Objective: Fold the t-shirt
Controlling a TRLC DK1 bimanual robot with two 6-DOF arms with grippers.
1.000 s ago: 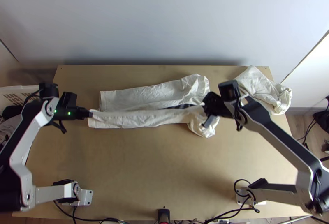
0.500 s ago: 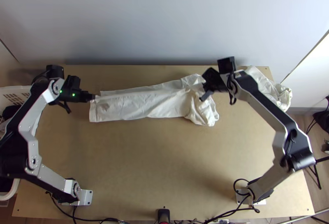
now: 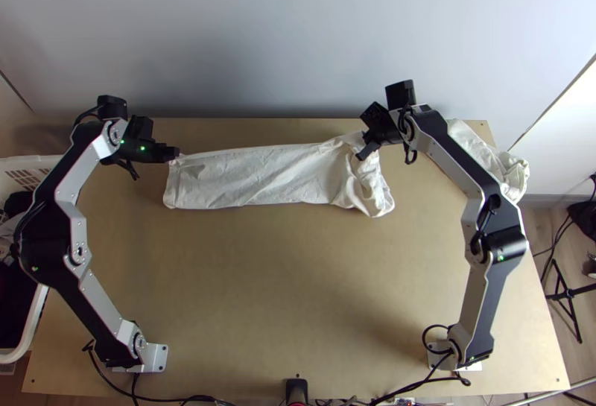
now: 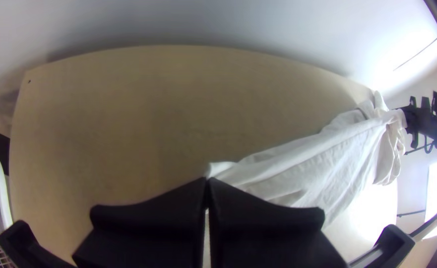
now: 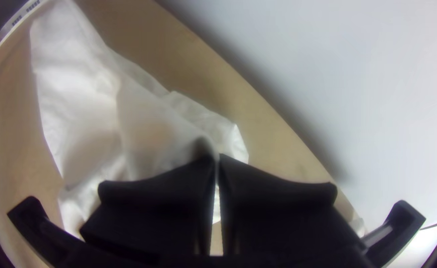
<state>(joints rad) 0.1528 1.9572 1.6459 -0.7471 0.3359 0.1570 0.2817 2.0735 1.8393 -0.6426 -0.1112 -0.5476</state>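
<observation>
Spanning between left tool (image 3: pixel 176 154) and right tool (image 3: pixel 363 150), the t-shirt (image 3: pixel 261 176) is pinched by both along its far edge

T-shirt (image 3: pixel 261 175) lay long and narrow between two tools

Top view. Pale cloth stretched crosswise over the far half of the table (image 3: pixel 298 279), lightly creased; right end bunched and rumpled. Left tool (image 3: pixel 176 154) was at its far left corner, right tool (image 3: pixel 363 154) at the far side of the bunched end. Second pale cloth (image 3: pixel 488 160) lay crumpled at the table's far right corner, partly behind the right arm. White basket (image 3: pixel 28 335) stood beside the left edge.
</observation>
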